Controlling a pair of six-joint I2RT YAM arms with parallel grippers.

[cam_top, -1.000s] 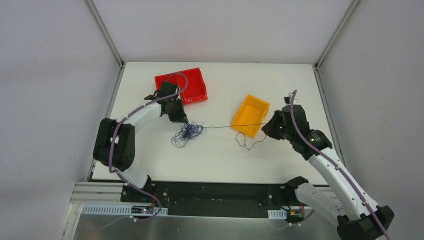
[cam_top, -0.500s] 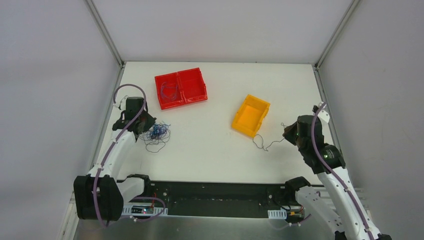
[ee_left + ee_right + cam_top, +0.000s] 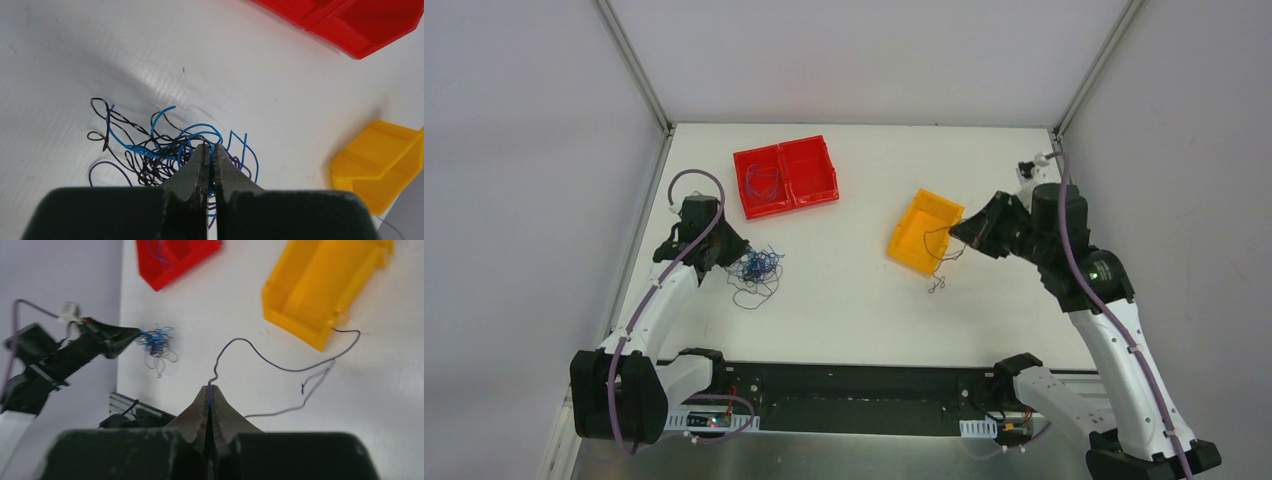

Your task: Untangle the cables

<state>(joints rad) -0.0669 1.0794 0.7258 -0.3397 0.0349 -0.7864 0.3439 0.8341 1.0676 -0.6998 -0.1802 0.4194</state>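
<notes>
Dark wire (image 3: pixel 287 371), lately taut from the bundle (image 3: pixel 759 270), now hangs free from our right gripper (image 3: pixel 957 233), clamped on it beside the yellow bin (image 3: pixel 912 256): one strand out, while our left gripper (image 3: pixel 736 262) stays pinched on that bundle, well apart.

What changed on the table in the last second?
The left gripper dragged the cable bundle leftward. The right gripper pulled one dark wire free of it and now holds it beside the yellow bin. That bin and the red bin stayed put; both grippers stayed shut.
</notes>
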